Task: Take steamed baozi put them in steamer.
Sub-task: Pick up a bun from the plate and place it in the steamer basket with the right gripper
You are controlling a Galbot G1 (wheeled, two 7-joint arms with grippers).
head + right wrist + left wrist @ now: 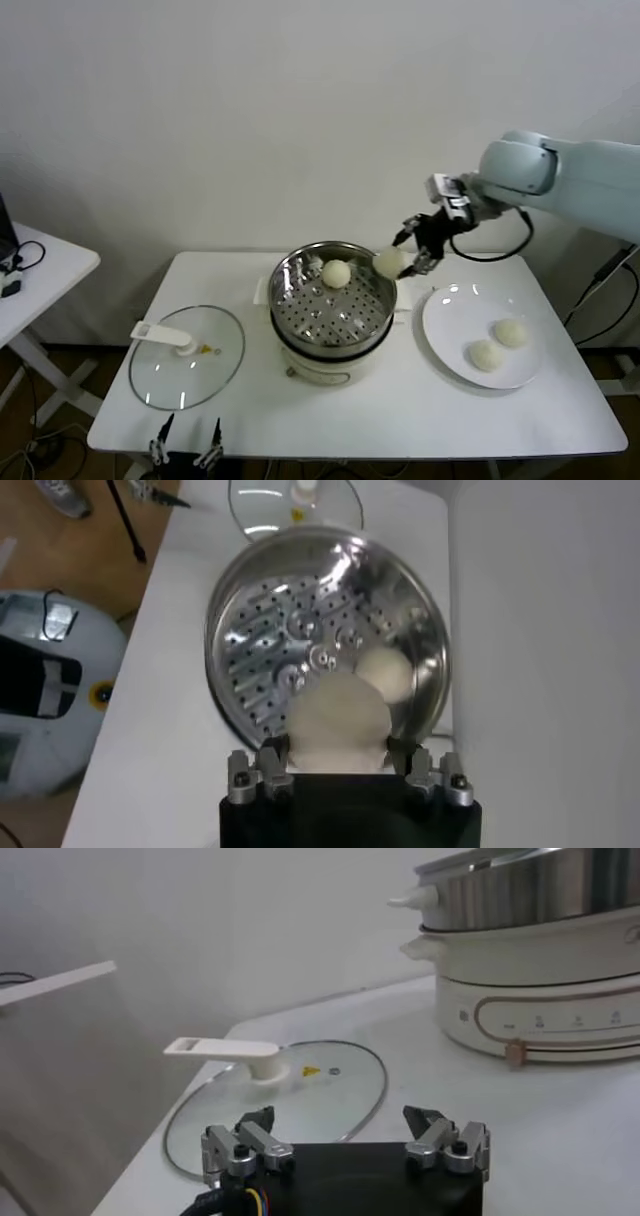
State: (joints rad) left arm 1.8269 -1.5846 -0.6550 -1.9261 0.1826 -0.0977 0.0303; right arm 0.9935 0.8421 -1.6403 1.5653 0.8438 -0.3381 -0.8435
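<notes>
My right gripper (402, 255) is shut on a cream-white baozi (388, 262) and holds it in the air over the right rim of the steel steamer (300, 272). In the right wrist view the held baozi (335, 723) sits between the jaws above the steamer's perforated floor (290, 640). One baozi (336, 273) lies in the steamer at the back; it also shows in the right wrist view (385, 673). Two more baozi (511, 333) (486, 355) lie on the white plate (445, 315). My left gripper (186, 445) is open and parked low at the table's front left edge.
The glass lid (225, 355) with a white handle (160, 335) lies flat left of the cooker; it also shows in the left wrist view (340, 1088). The steamer sits on a cream-white cooker base (540, 1008). A small white side table (40, 265) stands at far left.
</notes>
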